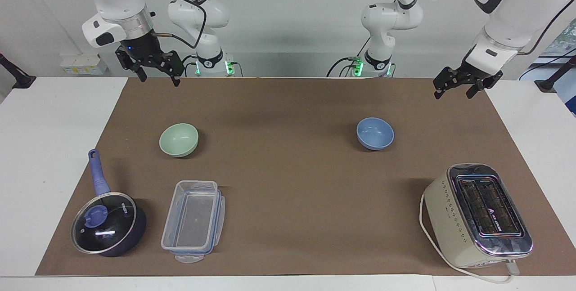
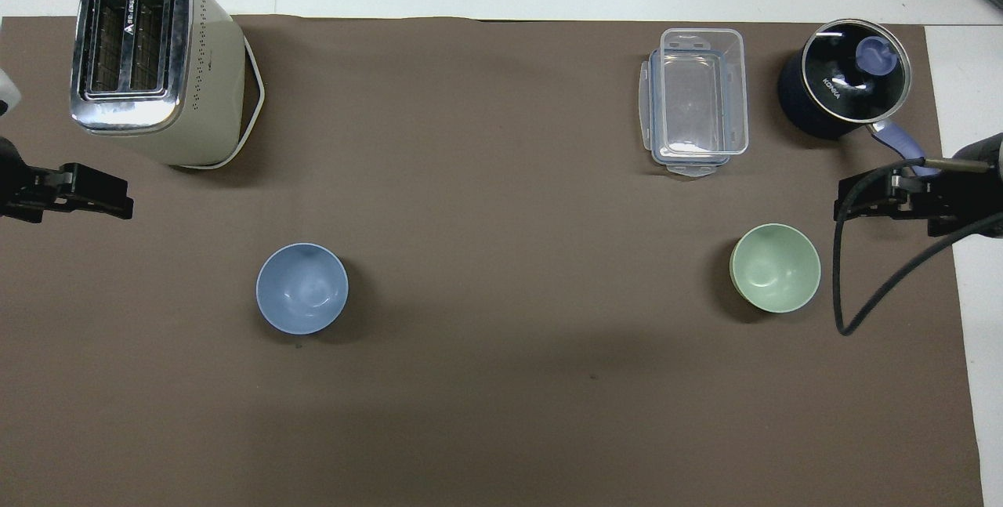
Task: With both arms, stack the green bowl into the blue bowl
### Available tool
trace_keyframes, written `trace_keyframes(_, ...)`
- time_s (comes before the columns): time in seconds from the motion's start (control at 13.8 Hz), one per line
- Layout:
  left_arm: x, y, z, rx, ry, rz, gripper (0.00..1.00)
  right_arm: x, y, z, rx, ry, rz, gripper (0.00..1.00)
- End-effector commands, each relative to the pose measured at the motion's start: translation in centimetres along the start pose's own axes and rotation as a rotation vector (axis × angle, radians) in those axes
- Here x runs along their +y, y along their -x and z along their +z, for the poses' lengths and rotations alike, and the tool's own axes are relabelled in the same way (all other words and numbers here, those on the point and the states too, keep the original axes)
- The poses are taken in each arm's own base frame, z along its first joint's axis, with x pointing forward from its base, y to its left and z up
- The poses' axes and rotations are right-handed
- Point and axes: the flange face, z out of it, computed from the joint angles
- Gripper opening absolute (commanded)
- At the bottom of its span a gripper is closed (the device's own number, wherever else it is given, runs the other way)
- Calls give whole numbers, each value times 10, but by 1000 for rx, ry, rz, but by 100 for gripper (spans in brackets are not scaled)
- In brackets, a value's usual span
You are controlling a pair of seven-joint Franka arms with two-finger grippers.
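The green bowl (image 1: 178, 139) stands upright on the brown mat toward the right arm's end; it also shows in the overhead view (image 2: 775, 268). The blue bowl (image 1: 375, 133) stands upright toward the left arm's end, and shows from above too (image 2: 302, 287). Both bowls are empty and well apart. My right gripper (image 1: 160, 80) hangs open and empty, high over the mat's edge at its own end (image 2: 850, 205). My left gripper (image 1: 452, 96) hangs open and empty, high over the mat's edge at its end (image 2: 117, 203). Neither gripper touches a bowl.
A dark blue saucepan (image 1: 108, 228) with a glass lid and a clear plastic container (image 1: 193, 220) lie farther from the robots than the green bowl. A cream toaster (image 1: 477, 214) stands farther out than the blue bowl. A black cable (image 2: 870, 287) hangs beside the right gripper.
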Motion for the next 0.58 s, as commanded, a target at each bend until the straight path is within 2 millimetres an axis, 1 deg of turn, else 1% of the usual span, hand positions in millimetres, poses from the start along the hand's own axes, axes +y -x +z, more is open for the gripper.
trace_keyframes(0.0,-3,7,4,-12,-20,6,100,4,2,0,11,-24,-10,100)
trace_keyframes(0.14,-3,9,7,10,-20,6,100,4,2,-1,11,-22,-13,100)
trace_keyframes(0.22,-2,13,12,25,-21,11,100,4,3,-1,10,-22,-15,100)
trace_keyframes(0.36,3,20,25,49,-21,18,100,4,2,-1,10,-22,-15,100)
trace_keyframes(0.51,7,21,41,48,-22,26,100,4,2,0,6,-23,-15,100)
